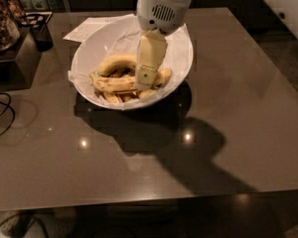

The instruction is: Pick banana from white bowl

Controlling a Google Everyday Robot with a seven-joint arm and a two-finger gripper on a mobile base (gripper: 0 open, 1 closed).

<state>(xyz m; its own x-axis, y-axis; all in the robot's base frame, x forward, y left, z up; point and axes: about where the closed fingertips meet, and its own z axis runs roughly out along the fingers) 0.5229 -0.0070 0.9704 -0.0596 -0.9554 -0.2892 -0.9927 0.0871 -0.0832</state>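
The white bowl [181,58] stands at the back middle of the table, lined with crumpled white paper. The banana [116,84], long, nearly straight and speckled brown, lies across the bowl's front half. A cleaner arched banana [115,62] lies behind it, and small stubby pieces [114,98] lie in front of it. My gripper [145,79] hangs over the bowl from the white wrist above, its cream finger [149,58] pointing down toward the right part of the banana and hiding a stretch of it.
White paper sheets [89,28] lie behind the bowl. A dark box [15,58] with a jar on it stands at the far left, a small black cup [39,31] beside it. A black cable [2,115] loops at the left edge. The table [228,83] reaches right and forward.
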